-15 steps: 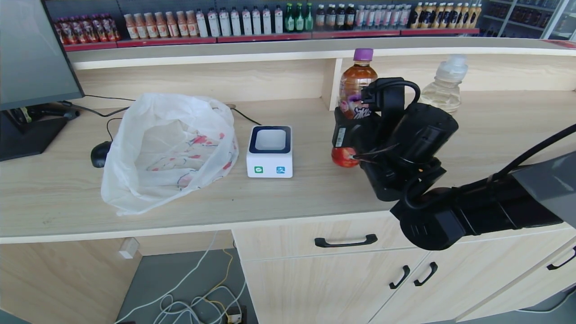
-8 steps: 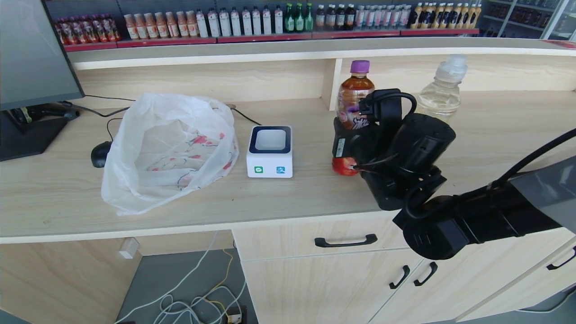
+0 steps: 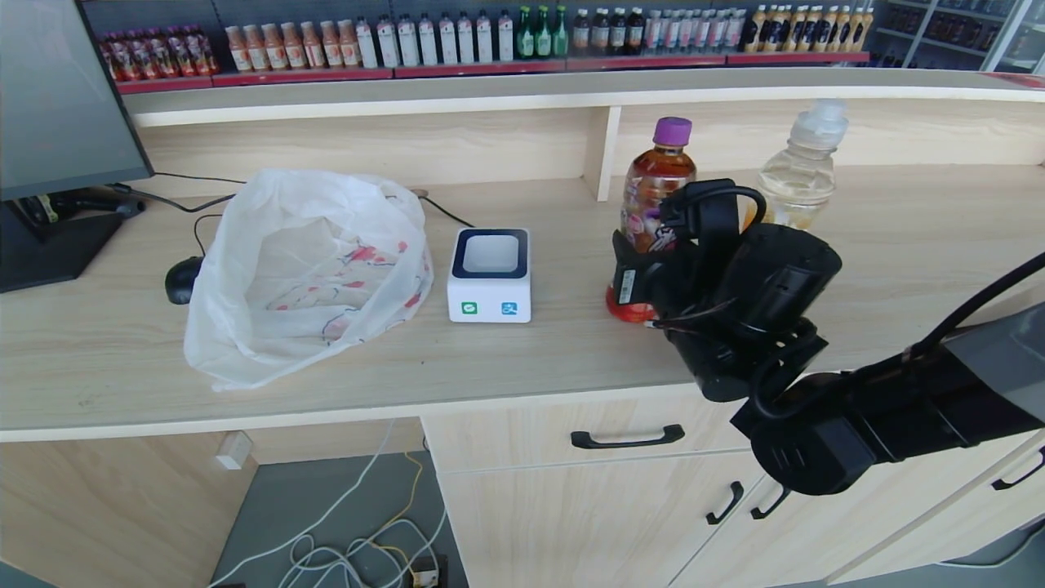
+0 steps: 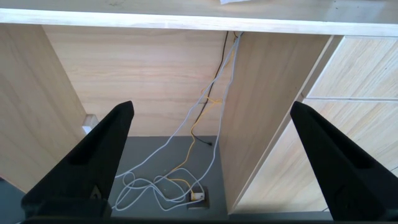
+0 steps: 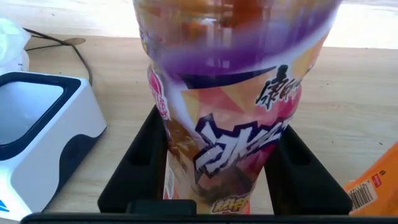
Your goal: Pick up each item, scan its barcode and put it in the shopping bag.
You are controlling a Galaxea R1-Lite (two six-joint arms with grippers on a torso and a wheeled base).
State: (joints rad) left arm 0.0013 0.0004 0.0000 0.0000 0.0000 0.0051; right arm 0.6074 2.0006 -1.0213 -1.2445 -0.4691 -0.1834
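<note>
The tea bottle (image 3: 653, 175) with the purple cap stands upright just to the right of the scanner (image 3: 490, 273), and the right end effector (image 5: 219, 168) is closed on its lower body, with one finger on each side of the label. Its red base is at the counter (image 3: 506, 351); I cannot tell if it touches the surface or is a little above it.

The bottle looks full, so I judge it to be rather heavy for its size. The plastic wall is stiff enough, but it can give under a strong squeeze. The label film is smooth and may slip. The grip is low, so the bottle can tip at the top when it is turned toward the scanner. A hold nearer the middle of the body would be more stable.

The left end effector (image 4: 211, 109) is open, its fingers wide apart, and it is held higher than the counter top.

Compared with one second ago, the bottle and the right end effector are lower in the head view and a little more to the right. The shopping bag (image 3: 306, 269), the scanner and the clear bottle (image 3: 800, 175) have not moved.
</note>
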